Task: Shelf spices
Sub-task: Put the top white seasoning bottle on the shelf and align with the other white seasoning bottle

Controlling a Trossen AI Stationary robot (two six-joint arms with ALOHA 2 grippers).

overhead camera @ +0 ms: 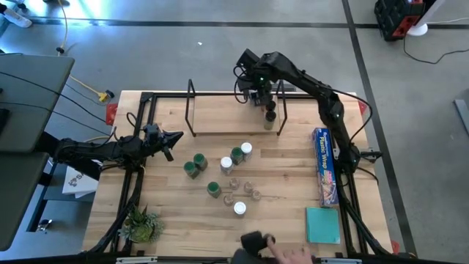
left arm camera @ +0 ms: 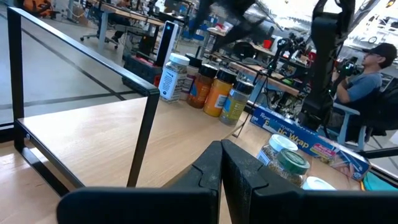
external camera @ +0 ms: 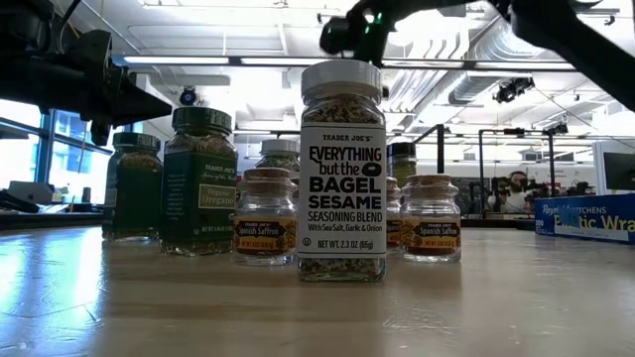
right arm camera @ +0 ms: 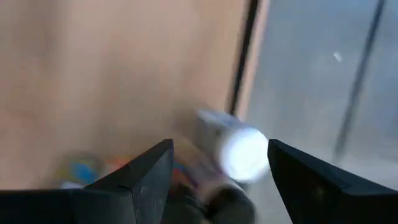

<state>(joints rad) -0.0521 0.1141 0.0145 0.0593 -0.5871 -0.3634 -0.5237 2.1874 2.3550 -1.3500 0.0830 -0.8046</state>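
The shelf (overhead camera: 227, 121) stands at the table's far side, a light plank (left arm camera: 93, 140) between two black hoops. Several spice jars (left arm camera: 211, 90) stand in a row on its right end (overhead camera: 269, 119). My right gripper (overhead camera: 262, 95) hangs open above them; a white-lidded jar (right arm camera: 241, 152) shows below its fingers, apart from them. More spices (overhead camera: 223, 172) with green, white and cork lids stand in a loose group on the table's middle; the nearest is a white-lidded seasoning jar (external camera: 342, 169). My left gripper (overhead camera: 174, 138) waits shut at the table's left, pointing level.
A long blue plastic-wrap box (overhead camera: 325, 165) lies along the right edge, a teal square (overhead camera: 322, 224) nearer. A small plant (overhead camera: 139, 224) sits at the near left corner. A person's hand (overhead camera: 286, 253) with a dark object reaches over the near edge.
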